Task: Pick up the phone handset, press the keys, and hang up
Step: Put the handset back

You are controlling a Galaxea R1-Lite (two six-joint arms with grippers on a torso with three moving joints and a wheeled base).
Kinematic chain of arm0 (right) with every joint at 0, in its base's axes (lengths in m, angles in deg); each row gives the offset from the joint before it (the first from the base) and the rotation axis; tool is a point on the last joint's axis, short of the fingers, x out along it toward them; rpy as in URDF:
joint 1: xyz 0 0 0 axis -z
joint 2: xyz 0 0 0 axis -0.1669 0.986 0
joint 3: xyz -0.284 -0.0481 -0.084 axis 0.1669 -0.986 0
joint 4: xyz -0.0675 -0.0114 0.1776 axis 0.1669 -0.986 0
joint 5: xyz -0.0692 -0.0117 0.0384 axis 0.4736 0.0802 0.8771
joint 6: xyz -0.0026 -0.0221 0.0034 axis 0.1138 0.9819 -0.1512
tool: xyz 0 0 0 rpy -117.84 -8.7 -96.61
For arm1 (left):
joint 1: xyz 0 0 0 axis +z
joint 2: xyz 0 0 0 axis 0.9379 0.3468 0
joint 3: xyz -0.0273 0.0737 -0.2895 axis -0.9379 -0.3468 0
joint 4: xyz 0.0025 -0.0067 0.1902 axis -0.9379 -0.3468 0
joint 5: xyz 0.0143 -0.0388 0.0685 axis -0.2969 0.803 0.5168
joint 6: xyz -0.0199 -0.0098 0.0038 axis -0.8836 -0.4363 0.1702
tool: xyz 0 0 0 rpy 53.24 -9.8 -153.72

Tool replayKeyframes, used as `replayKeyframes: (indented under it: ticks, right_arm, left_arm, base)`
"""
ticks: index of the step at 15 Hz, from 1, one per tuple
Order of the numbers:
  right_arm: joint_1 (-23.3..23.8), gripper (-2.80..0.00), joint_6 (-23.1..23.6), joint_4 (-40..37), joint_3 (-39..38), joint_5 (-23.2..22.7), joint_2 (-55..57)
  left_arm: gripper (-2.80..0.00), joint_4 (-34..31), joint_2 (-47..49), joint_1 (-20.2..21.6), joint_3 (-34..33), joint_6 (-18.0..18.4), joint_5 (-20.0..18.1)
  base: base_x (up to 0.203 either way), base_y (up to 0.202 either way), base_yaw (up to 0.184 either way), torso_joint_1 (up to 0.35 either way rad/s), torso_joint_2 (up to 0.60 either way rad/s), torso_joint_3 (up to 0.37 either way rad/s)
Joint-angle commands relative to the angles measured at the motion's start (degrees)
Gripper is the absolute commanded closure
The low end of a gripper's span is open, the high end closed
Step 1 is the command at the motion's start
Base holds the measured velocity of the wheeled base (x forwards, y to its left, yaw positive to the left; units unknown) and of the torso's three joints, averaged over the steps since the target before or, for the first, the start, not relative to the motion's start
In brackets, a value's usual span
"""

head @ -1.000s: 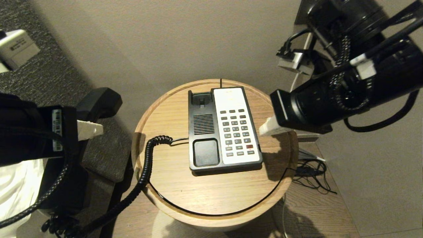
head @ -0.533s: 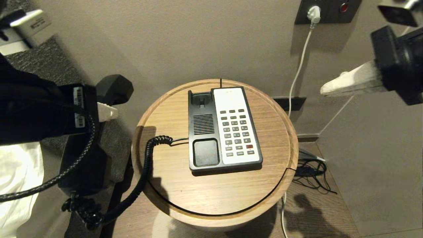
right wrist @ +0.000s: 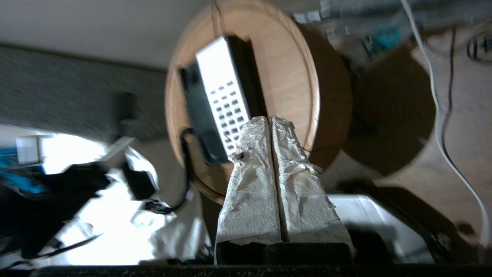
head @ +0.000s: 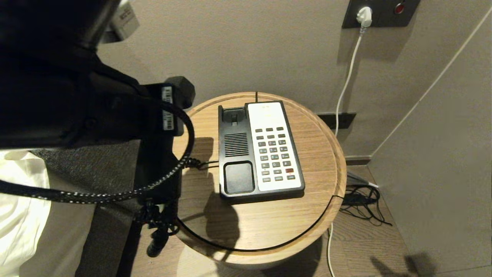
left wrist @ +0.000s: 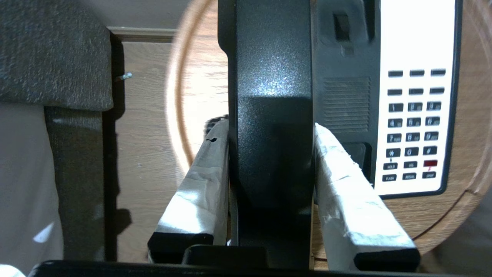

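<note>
The black phone handset (left wrist: 273,96) is clamped across its middle by my left gripper (left wrist: 271,134); both tape-wrapped fingers (left wrist: 207,173) press its sides. In the head view the handset's upper end (head: 180,90) hangs over the left rim of the round wooden table (head: 323,127), with the left arm covering its middle. The phone base (head: 261,150) lies mid-table, its cradle (head: 234,154) empty and its keys (head: 275,154) uncovered. A coiled cord (head: 159,215) dangles from the handset's lower end. My right gripper (right wrist: 269,119) is shut on nothing, high off to the table's side and outside the head view.
A white cable (head: 346,84) runs from a wall socket (head: 363,15) down behind the table to the floor, apart from a tangle of black leads (head: 361,204) at the right. Grey upholstery (head: 77,169) and white bedding (head: 19,207) lie left of the table.
My left arm has carried the handset rightward, from beside the table to over its left rim. The right arm has pulled up and away from the keypad, out of the head view.
</note>
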Motion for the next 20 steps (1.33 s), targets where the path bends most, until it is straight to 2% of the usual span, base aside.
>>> replayKeyframes:
  ticks: [1, 4, 9, 15, 20]
  right_arm:
    - [0.62, 0.00, -0.67, 0.17, -0.72, -0.24, -5.28]
    - [0.59, 0.00, -0.77, 0.33, -4.62, -0.97, -8.42]
    - [0.52, 0.00, -0.82, 0.44, -10.61, -4.19, -11.90]
    - [0.43, 0.00, -1.57, 3.86, -14.31, -5.16, -12.86]
    - [0.43, 0.00, -1.57, 4.05, -16.11, -5.82, -13.38]
  left_arm:
    - [0.00, -0.27, 3.69, -2.48, 0.24, -0.24, 1.09]
    - [0.00, -0.27, 5.99, -3.66, 2.10, -0.31, 1.20]
    - [0.00, -0.84, 13.32, -4.89, 11.31, 0.14, 1.53]
    - [0.00, -1.14, 18.18, -4.81, 11.75, 0.74, 5.05]
    - [0.00, -0.91, 18.97, -3.68, 11.84, 0.83, 5.85]
  base:
    - [0.000, 0.000, 0.000, 0.000, 0.00, 0.000]
    - [0.000, 0.000, 0.000, 0.000, 0.00, 0.000]
    - [0.000, 0.000, 0.000, 0.000, 0.00, 0.000]
    - [0.000, 0.000, 0.000, 0.000, 0.00, 0.000]
    - [0.000, 0.000, 0.000, 0.000, 0.00, 0.000]
